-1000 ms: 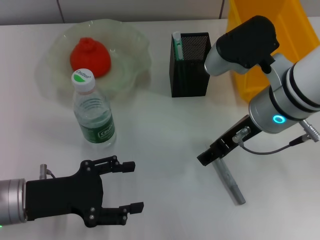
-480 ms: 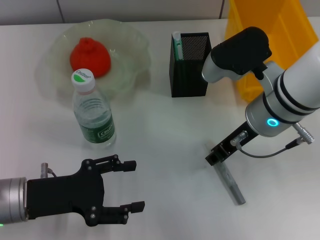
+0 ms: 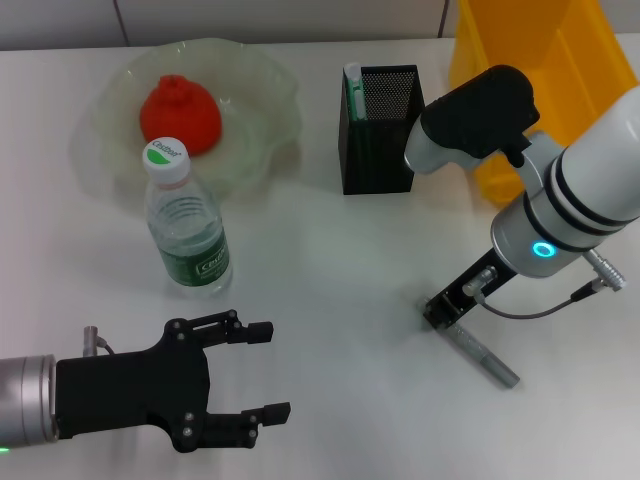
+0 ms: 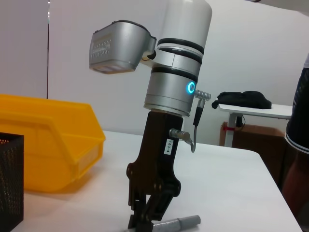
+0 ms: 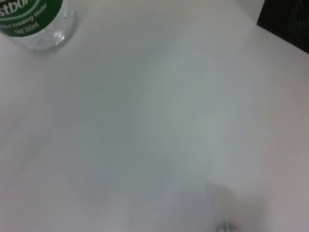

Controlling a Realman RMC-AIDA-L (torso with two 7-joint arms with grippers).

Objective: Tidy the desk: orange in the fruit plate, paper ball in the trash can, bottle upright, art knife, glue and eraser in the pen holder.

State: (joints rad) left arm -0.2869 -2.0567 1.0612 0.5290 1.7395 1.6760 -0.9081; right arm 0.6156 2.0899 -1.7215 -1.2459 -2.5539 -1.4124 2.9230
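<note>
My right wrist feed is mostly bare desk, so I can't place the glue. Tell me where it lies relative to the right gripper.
Observer: The glue lies flat on the desk. The right gripper is down at the end of it nearer the pen holder.
Operator: Report what's in the holder.
Observer: The art knife stands upright in the corner on the fruit plate side.
Operator: Give me the left arm.
Observer: The left gripper is open near the desk's front edge, in front of the upright bottle.
</note>
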